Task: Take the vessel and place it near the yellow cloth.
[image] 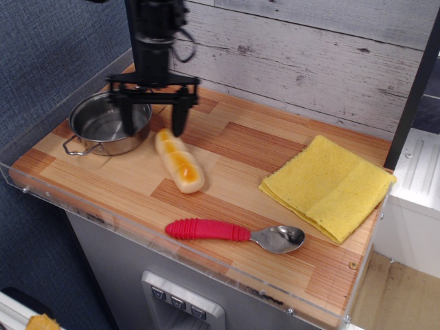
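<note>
The vessel [100,127], a small shiny steel pot with wire loop handles, stands at the far left of the wooden counter. My black gripper [152,118] is open and hangs low over the pot's right rim. Its left finger [128,118] reaches inside the pot and its right finger [179,118] stands just outside, by the top end of the bread roll [179,161]. The yellow cloth [328,185] lies folded at the right side, far from the pot.
A red-handled metal spoon [234,234] lies near the front edge. A clear plastic lip [172,234] runs round the counter's front and left. A whitewashed plank wall [302,55] stands behind. A white unit [419,179] stands to the right.
</note>
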`<action>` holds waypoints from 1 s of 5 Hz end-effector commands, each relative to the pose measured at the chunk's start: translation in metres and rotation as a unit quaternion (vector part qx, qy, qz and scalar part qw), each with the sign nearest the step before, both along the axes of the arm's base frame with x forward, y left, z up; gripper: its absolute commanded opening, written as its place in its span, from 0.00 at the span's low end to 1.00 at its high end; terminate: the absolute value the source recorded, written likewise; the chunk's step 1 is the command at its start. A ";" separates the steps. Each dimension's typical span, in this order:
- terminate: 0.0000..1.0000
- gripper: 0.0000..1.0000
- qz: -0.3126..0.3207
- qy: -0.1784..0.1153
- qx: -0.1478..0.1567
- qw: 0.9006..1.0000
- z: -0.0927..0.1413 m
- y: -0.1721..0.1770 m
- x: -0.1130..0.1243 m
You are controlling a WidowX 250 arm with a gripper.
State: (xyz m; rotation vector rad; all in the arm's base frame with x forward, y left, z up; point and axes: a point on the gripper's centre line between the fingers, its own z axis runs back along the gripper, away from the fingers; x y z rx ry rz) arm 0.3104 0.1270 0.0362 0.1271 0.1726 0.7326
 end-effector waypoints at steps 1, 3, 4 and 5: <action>0.00 1.00 0.050 -0.057 0.017 0.997 0.040 0.017 -0.023; 0.00 1.00 0.039 -0.035 0.004 0.999 0.017 0.012 -0.020; 0.00 1.00 0.034 -0.015 -0.014 0.999 -0.003 0.012 -0.015; 0.00 1.00 0.032 0.000 -0.019 0.999 -0.015 0.010 -0.014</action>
